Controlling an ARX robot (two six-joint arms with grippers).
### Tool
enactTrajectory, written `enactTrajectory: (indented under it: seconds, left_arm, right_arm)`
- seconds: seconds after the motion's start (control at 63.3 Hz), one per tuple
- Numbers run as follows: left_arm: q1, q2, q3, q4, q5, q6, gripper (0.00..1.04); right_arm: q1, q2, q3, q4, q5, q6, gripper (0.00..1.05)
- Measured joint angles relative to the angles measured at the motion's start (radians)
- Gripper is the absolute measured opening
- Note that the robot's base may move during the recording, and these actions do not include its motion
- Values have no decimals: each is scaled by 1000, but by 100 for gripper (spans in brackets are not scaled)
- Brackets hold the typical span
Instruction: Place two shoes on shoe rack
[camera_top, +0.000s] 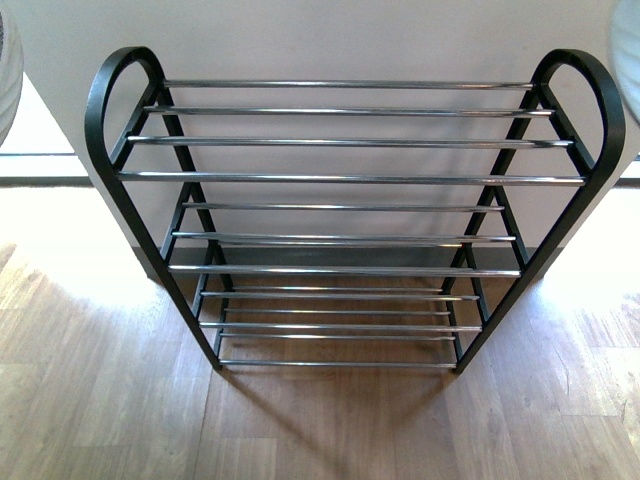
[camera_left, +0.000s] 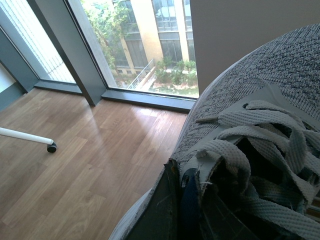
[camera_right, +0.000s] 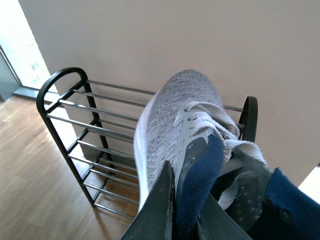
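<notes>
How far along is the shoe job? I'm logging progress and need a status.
Nothing is placed yet: the shoe rack shows bare bars on every tier. In hand: the left gripper clamps one sneaker, the right gripper the other sneaker. Left: set both on the rack.

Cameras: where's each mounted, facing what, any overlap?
Front view: on the body between the arms, looking down at the black metal-framed shoe rack with silver bars; no arm shows.
Left wrist view: on that wrist, past the left gripper shut on a grey knit sneaker, toward a window.
Right wrist view: on that wrist, past the right gripper shut on the other grey knit sneaker, toward the rack.
Front and right wrist share the rack.
</notes>
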Motion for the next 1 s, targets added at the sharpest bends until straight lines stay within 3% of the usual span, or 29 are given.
enactTrajectory:
  seconds: [0.126,0.316,0.601,0.79,0.996]
  left_arm:
    - [0,0,0,0,2,0,2]
    - [0,0,0,0,1,0,2]
    - [0,0,0,0,1,0,2]
    - [0,0,0,0,1,0,2]
    - [0,0,0,0,0,0,2]
  right_arm:
    - [39,333,128,128,81,83,1]
    - [-28,941,394,231,163,153,1]
    - [-60,1239,645,270,180,184,1]
    - [-77,1386,742,402,172,111,1]
    - [-131,1571,780,560,169,-80,1]
